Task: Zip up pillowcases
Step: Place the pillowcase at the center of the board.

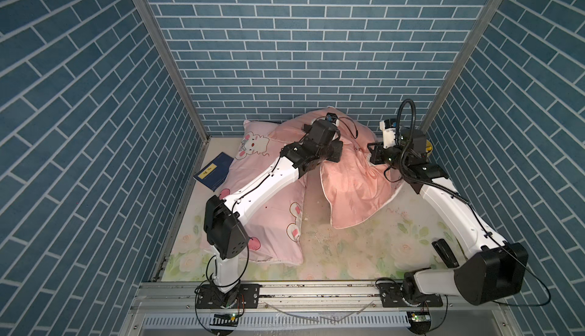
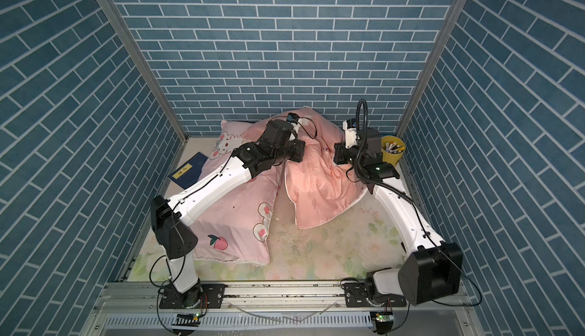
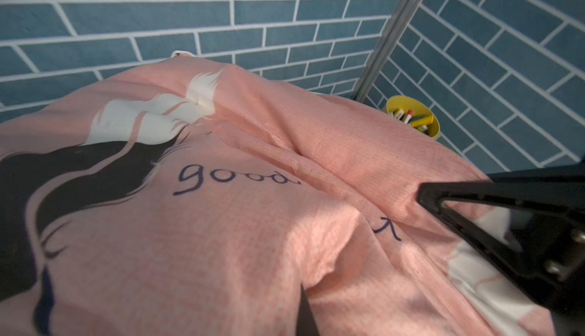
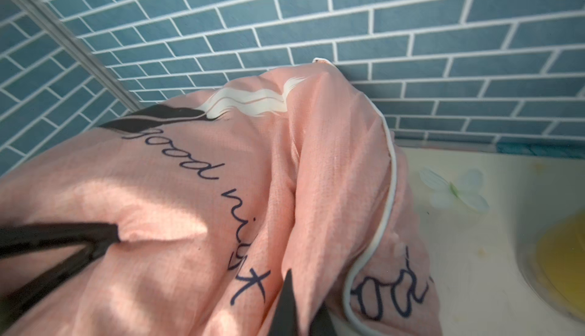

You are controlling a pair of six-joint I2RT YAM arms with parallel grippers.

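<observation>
**Both grippers pinch the salmon pillow**

In both top views the salmon pillow [image 1: 354, 192] slumps at the back of the floral table [image 1: 348, 249]. Its far corner is against the brick wall, and its left part rests over the far end of the bunny pillow [image 1: 272, 223], which lies flat on the left.

The wrist views show the salmon print: black and white feathers, "good night" script and white piping. In the left wrist view the left gripper [image 3: 361, 239] is closed on a raised fold of the salmon cloth. In the right wrist view the right gripper [image 4: 202, 255] is clamped on a fold by the word "night".

A blue book [image 1: 215, 169] lies just beside the bunny pillow. A yellow cup [image 2: 392, 152] of markers stands in the back right corner, and in a top view the right arm [image 1: 411, 147] hides most of it. The left arm [image 1: 266, 179] crosses the bunny pillow, covering its middle.
</observation>
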